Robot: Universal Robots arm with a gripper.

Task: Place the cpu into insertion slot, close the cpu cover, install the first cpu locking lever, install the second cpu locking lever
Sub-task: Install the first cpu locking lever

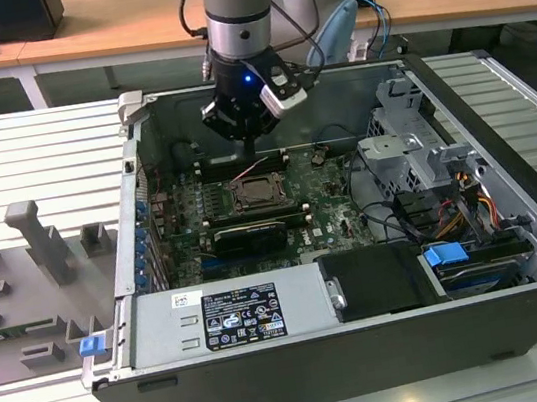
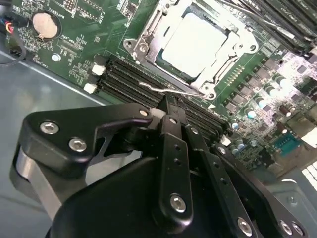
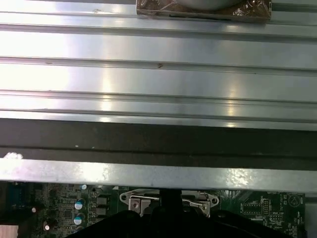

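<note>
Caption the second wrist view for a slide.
Gripper poised beside the socket, its cpu seated under the closed cpu cover, a thin locking lever just ahead.

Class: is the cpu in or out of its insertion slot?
In: the cpu lies flat inside the insertion slot, with the cpu cover framing it.

You've got a pale silver cpu (image 2: 195,42) in a silvery cover (image 2: 171,62), green board (image 2: 94,37) around it, black gripper (image 2: 171,111).

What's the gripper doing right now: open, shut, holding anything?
Gripper: shut, fingers together with nothing between them, tips at the thin wire locking lever beside the cpu cover; the cpu sits in the socket.
</note>
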